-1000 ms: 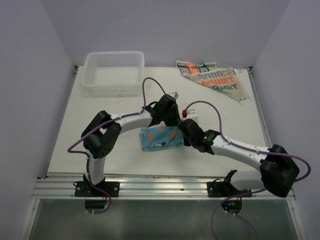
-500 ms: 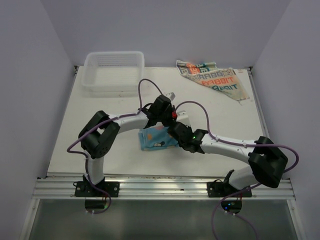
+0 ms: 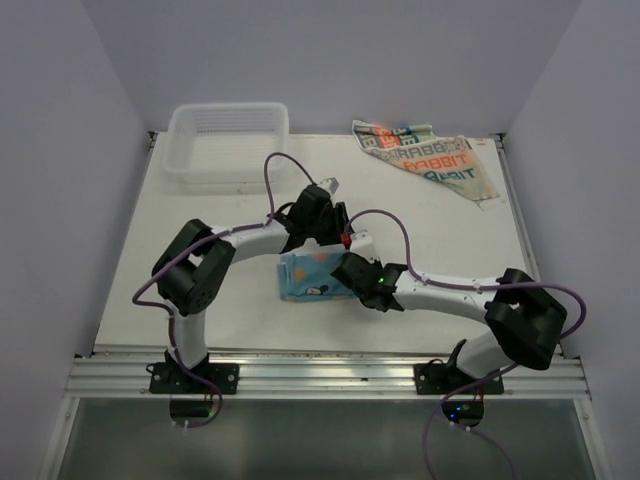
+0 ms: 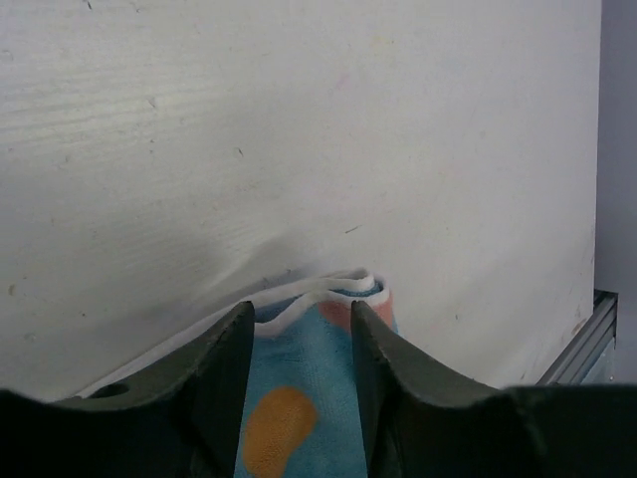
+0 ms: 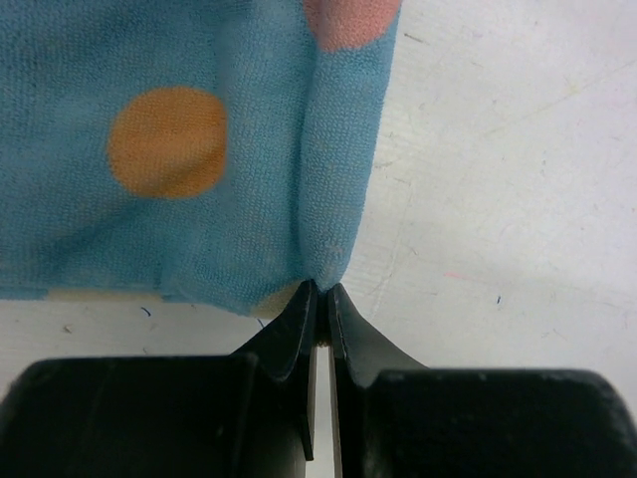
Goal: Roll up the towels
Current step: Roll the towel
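The light blue towel lies folded in a small bundle at the table's middle. Its layered white-edged end shows between the fingers of my left gripper, which stand apart and do not squeeze it. In the top view my left gripper points down at the bundle's far edge. My right gripper is shut on a pinched fold at the edge of the blue towel; from above it sits at the bundle's right side. The cream "RABBIT" towel lies spread flat at the back right.
A white slatted basket stands at the back left corner. Purple cables loop above both arms. The metal rail runs along the near edge, and walls close in the left, right and back.
My left gripper has opened off the blue towel. Both arms have shifted left and the right arm has drawn the bundle narrower.
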